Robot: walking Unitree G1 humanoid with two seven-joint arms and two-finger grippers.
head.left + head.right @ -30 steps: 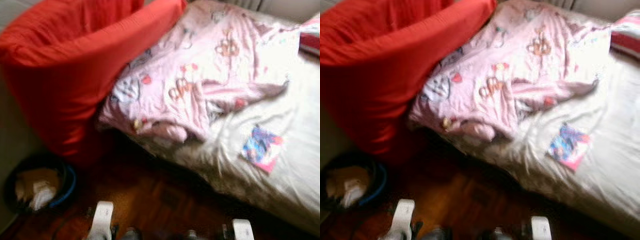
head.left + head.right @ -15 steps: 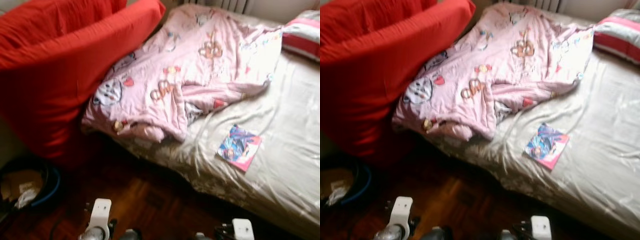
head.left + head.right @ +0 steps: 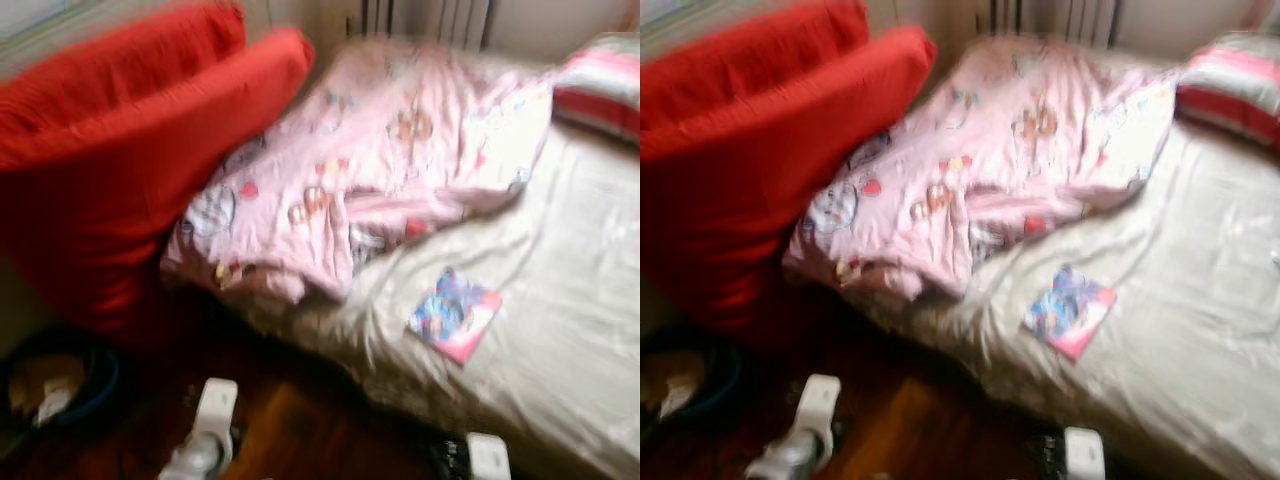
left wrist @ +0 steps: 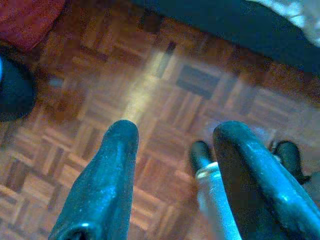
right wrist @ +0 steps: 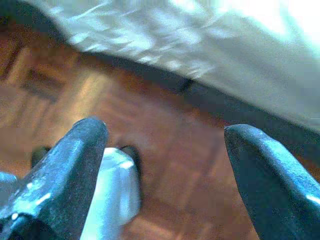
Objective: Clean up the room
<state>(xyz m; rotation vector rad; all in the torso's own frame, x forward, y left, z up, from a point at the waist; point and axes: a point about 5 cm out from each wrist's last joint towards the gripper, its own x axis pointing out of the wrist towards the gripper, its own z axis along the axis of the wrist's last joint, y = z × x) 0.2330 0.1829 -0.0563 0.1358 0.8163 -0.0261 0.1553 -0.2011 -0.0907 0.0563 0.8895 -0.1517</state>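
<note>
Currently both grippers, left and right, hang over the floor with jaws apart, empty. Book on bed, 4 o'clock of blanket.

The two head eyes looked forward and down at the bed, sharing it, while each wrist camera faced the parquet floor closely beside the bed's edge.

Bed ahead and right. Crumpled blanket on its left part, booklet just right of blanket's lower edge, pillow far right. Big cushion left, against blanket. Bin on floor below cushion.
</note>
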